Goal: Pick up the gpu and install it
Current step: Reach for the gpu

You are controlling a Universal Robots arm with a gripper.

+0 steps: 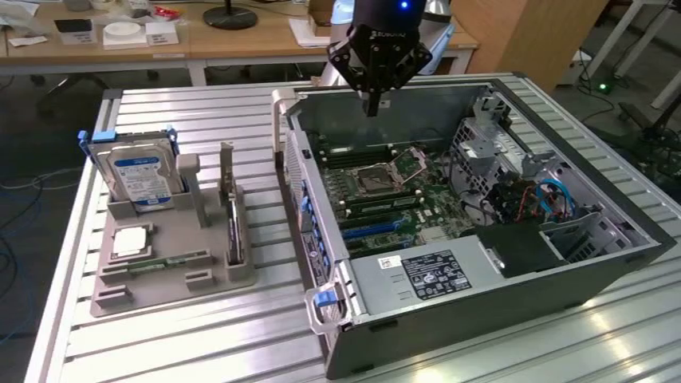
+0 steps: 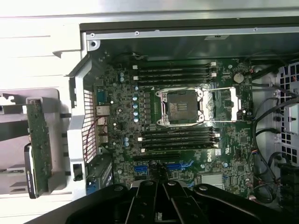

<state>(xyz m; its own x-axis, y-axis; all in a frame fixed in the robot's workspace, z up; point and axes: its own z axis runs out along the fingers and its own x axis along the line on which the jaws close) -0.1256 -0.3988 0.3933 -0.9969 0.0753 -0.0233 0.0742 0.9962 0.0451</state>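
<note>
- The gripper (image 1: 372,106) is pictured poised over the far end of the open case (image 1: 458,335), its fingers drawn together on nothing.
- The gpu (image 1: 231,217) is seen standing on edge in a groove of the grey holder (image 1: 159,275) on the table (image 1: 191,339), just beside the case on the exterior view's left. A hard drive (image 1: 139,171) is racked in the same holder.
- The step in hand is judged to be the approach to the pickup: the card has not yet been touched, and gripper and card are well apart.
- The motherboard (image 2: 187,140) is laid bare beneath the wrist camera, its blue slots (image 2: 140,168) unoccupied.
- A pickup is judged to call for the fingers to be parted, the gripper to be centred over the holder, and the thin card to be taken by its top edge and drawn straight up out of its groove.
</note>
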